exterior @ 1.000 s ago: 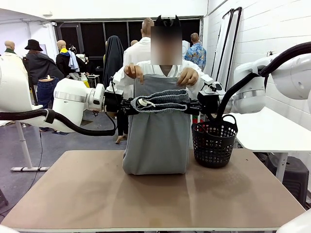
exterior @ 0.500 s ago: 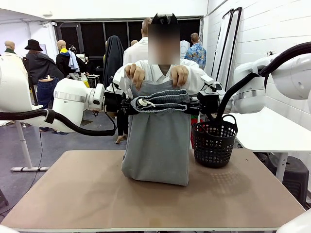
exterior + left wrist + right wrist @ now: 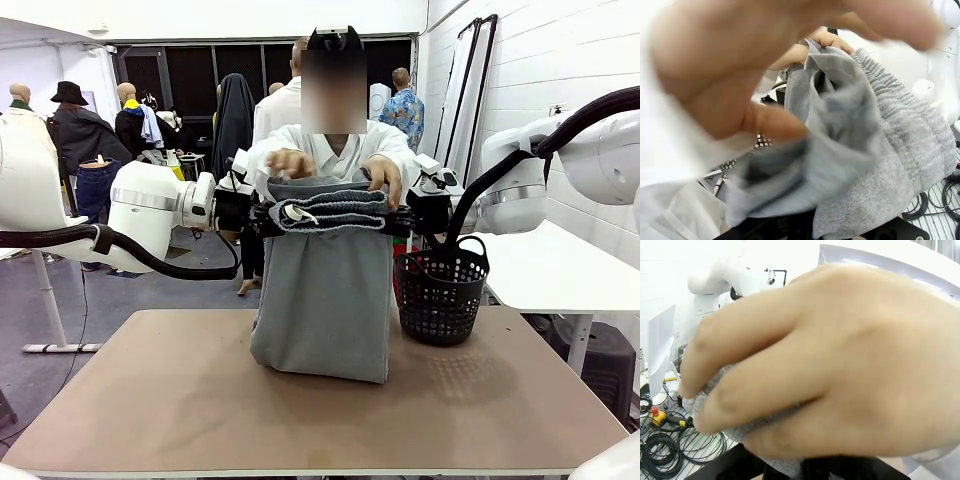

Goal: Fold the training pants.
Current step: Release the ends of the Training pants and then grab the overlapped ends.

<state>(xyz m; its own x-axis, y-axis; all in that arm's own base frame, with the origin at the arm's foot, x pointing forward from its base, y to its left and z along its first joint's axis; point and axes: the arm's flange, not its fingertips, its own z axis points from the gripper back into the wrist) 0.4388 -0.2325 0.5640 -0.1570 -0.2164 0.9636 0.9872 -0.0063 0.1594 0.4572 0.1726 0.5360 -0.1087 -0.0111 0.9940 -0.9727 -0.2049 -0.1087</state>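
Wht brick wall (image 3: 560, 60), gry floor (image 3: 150, 300)

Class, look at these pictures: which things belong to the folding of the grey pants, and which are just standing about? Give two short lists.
In the job: training pants, hung by the waistband; left gripper and right gripper, each shut on it; person's hands at its top edge; brown table under the hem.
Standing about: black basket; white side table.

Person's hand (image 3: 735, 85) blurred, close to lens, over grey training pants (image 3: 865, 170); gathered waistband (image 3: 912, 120) at right
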